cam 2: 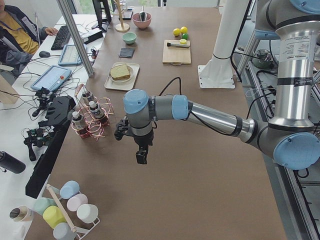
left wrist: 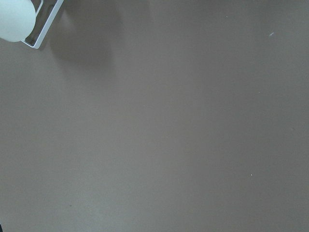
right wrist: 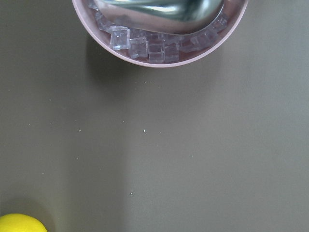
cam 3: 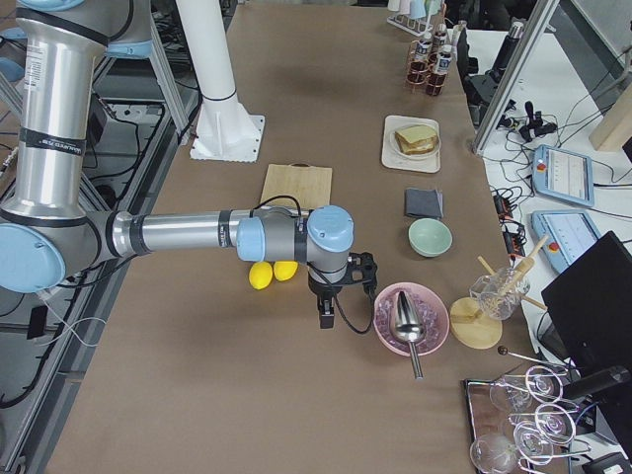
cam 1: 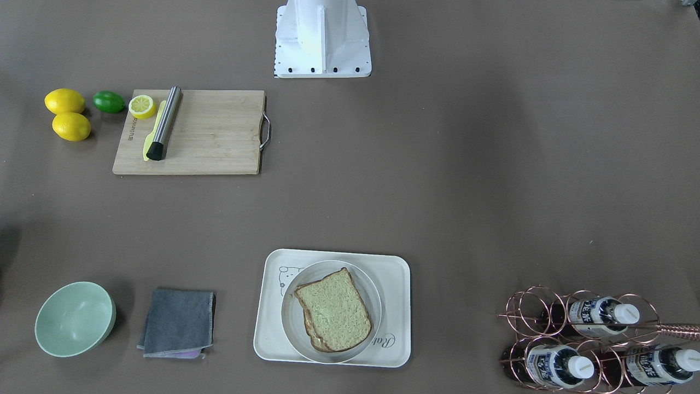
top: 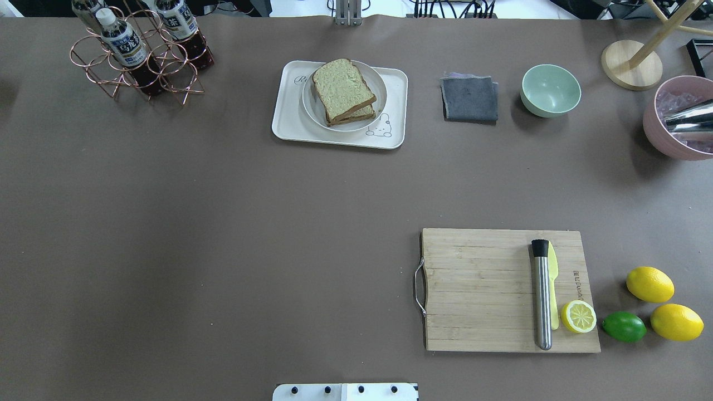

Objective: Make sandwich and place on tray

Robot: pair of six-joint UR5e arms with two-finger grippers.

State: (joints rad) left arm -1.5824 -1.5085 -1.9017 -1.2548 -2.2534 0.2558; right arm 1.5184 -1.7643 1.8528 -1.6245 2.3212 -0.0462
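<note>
Nearest me, both arms hang low over the brown table (top: 223, 223). The left arm (cam 2: 215, 117) has its gripper (cam 2: 141, 155) pointing down near the bottle rack (cam 2: 92, 120); the right arm (cam 3: 188, 235) has its gripper (cam 3: 326, 314) beside the pink bowl (cam 3: 379, 318). I cannot tell whether either gripper is wide or narrow. From overhead, the board (top: 479, 289) lies at four o'clock and the tray (top: 287, 125) at twelve. On the tray sits a plate (top: 312, 108) holding the sandwich (top: 341, 89), two bread slices stacked slightly askew.
</note>
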